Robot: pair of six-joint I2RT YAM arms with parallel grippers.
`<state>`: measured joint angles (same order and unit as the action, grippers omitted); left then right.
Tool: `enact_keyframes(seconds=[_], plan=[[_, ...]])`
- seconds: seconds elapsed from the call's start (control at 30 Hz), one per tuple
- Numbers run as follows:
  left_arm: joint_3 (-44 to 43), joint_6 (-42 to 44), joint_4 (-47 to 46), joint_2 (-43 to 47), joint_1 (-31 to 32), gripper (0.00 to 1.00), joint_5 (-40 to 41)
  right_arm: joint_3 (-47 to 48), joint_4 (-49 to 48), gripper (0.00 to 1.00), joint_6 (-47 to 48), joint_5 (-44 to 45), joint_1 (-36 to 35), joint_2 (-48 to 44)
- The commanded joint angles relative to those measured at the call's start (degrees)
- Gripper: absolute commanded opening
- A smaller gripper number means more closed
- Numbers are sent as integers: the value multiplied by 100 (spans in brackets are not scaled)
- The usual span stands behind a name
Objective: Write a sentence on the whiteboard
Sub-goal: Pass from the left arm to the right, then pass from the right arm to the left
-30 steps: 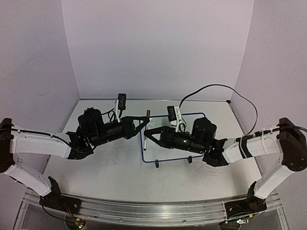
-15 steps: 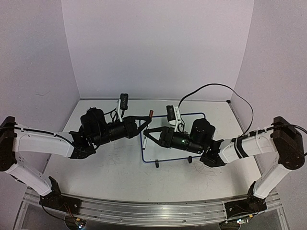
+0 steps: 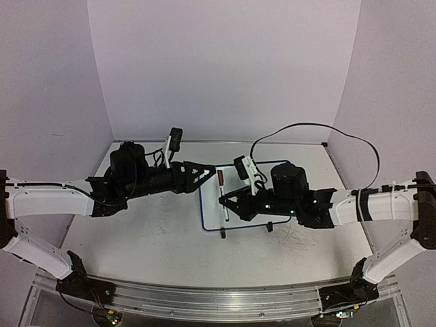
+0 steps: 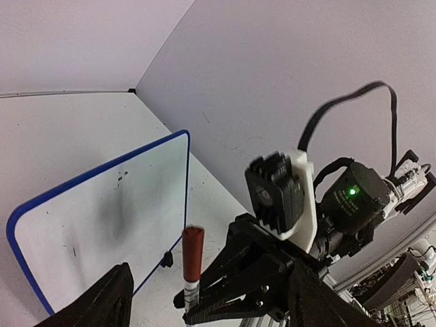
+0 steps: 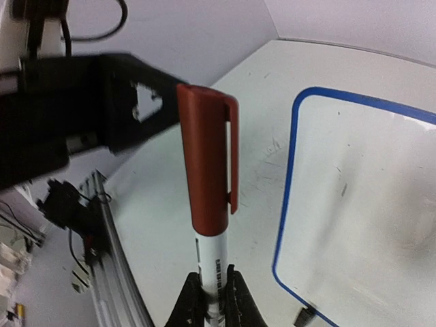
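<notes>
The whiteboard (image 3: 210,212), white with a thin blue frame, lies at mid-table under the right arm; it also shows in the left wrist view (image 4: 102,204) and the right wrist view (image 5: 368,204). No sentence shows on it, only faint grey smudges. A white marker with a red cap (image 3: 222,194) stands capped in my right gripper (image 3: 224,204), which is shut on its barrel (image 5: 216,262) with the cap (image 5: 206,163) pointing away. My left gripper (image 3: 208,172) is open just left of the cap (image 4: 193,253), not touching it.
Two black feet (image 3: 222,234) stick out at the board's near edge. A black cable (image 3: 306,125) loops over the back right of the table. Walls close in on three sides. A metal rail (image 3: 204,300) runs along the front.
The marker passed from the left gripper to the right. The right jaws shut on its barrel, the left jaws opened, and the right gripper carried it lower over the board's left edge.
</notes>
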<state>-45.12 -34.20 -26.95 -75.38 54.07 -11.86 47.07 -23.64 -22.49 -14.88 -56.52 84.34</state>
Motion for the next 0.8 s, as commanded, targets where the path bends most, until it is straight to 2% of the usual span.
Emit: enact_keyframes(seconds=[0.0,0.1,0.2,0.27,0.37,0.43,0.6,0.77], plan=[[-820,156,1453,78,-346,79,-928,294,1714,0,1828,-157,9,-413],[-1366,213,2188,-269,-447,77,-1737,340,1909,0,2079,-395,-3,-463],[-1651,286,2495,-577,-457,76,-2446,428,2002,0,2189,-306,-20,-477],[-1693,288,2568,-619,-469,72,-2561,472,2003,0,2192,-289,-27,-498],[-1703,301,2634,-598,-476,58,-2591,496,1962,0,2147,-297,-50,-553],[-1681,294,2656,-570,-483,55,-2561,469,1948,0,2123,-257,-59,-612],[-1670,262,2660,-612,-478,62,-2622,406,1960,0,2096,-283,-70,-830],[-1915,132,2858,-967,-477,59,-3028,498,2022,0,2097,-487,-103,-878]])
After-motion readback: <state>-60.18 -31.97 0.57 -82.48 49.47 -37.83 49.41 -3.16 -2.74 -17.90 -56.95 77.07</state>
